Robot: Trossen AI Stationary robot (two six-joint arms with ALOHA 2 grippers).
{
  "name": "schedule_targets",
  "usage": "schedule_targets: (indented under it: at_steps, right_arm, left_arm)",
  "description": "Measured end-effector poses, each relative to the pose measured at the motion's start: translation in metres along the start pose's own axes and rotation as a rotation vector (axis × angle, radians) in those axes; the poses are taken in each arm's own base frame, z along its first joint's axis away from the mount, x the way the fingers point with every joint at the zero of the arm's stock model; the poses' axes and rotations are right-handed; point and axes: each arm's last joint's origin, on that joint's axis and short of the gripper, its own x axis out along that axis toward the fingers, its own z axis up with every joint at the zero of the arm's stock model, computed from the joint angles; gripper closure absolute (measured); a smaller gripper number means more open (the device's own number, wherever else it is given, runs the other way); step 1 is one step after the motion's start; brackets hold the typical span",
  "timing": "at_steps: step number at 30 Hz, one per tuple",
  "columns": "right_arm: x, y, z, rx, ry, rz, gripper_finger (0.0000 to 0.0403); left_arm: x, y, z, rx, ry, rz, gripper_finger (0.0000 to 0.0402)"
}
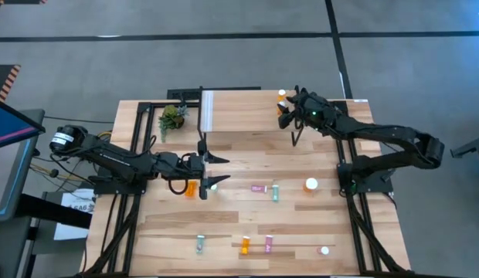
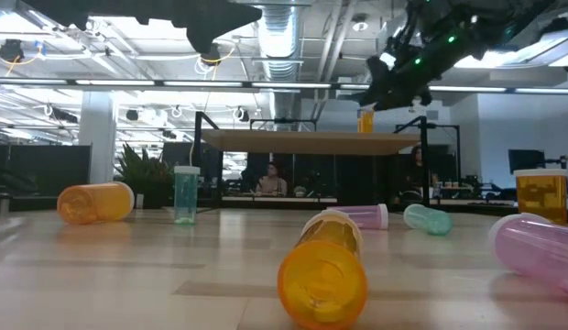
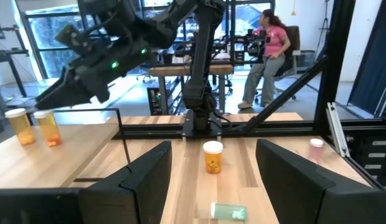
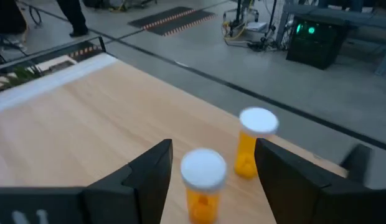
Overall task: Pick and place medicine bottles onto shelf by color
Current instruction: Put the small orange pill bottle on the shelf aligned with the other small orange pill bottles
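No label or lettering can be read on any bottle. Along the bottom edge of the high view, nearest the table's front, lie a teal bottle (image 1: 199,245), an orange bottle (image 1: 244,246), a pink bottle (image 1: 269,245) and a white-capped bottle (image 1: 324,250), with bare wood between them. At mid-frame, a second pink bottle (image 1: 259,188) and a second teal bottle (image 1: 275,192) lie just beside each other, and a larger orange bottle (image 1: 310,184) stands to their right. At centre left the left gripper (image 1: 215,169) hangs with fingers spread and empty, a fallen orange bottle (image 1: 192,188) just below it. Farther up, the shelf (image 1: 243,112) fills the top centre, its white strip (image 1: 207,111) at the left end beside a small plant (image 1: 172,118). At its upper right corner the right gripper (image 1: 290,106) is released, fingers apart around one of two upright orange bottles (image 4: 202,185), close to the shelf's edge.
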Motion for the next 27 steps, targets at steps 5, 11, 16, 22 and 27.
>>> schedule_targets:
  at_steps: [5,11,16,22,27]
  right_arm:
    - [-0.029,-0.002,0.011,0.001,-0.026,0.033,0.0153]
    - [-0.075,0.006,0.022,0.028,-0.091,0.203,0.0153]
    - [-0.116,0.013,0.031,0.046,-0.189,0.391,0.0153]
    - [-0.157,0.019,0.036,0.082,-0.29,0.608,0.0153]
    - [-0.171,0.034,0.031,0.051,-0.265,0.757,0.0153]
  left_arm:
    - [0.0,0.0,-0.001,0.004,0.014,-0.001,0.018]
    - [-0.02,0.004,0.011,0.062,0.06,-0.016,0.018]
    - [-0.047,0.008,0.027,0.006,0.085,-0.034,0.018]
    - [-0.069,-0.001,0.022,-0.074,0.21,-0.102,0.018]
    - [-0.073,-0.025,0.011,-0.142,0.311,-0.184,0.018]
